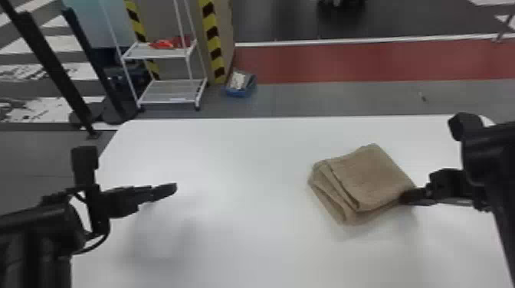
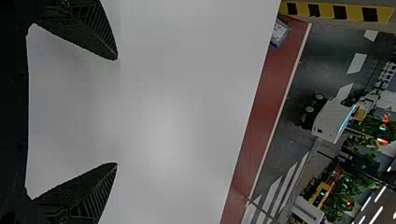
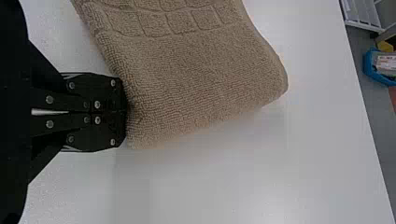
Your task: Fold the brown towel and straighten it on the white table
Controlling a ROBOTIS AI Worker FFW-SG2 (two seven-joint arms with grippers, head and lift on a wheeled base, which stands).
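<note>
The right gripper is seen with its fingers drawn together, their tips touching the edge of the brown towel; whether any cloth is pinched cannot be told. The towel is folded into a thick, layered pad, set askew on the right part of the white table, its layers slightly offset at the left side. Well apart, over the table's left part, the left gripper is held with fingers spread. Beyond the table, a white shelf is seen.
</note>
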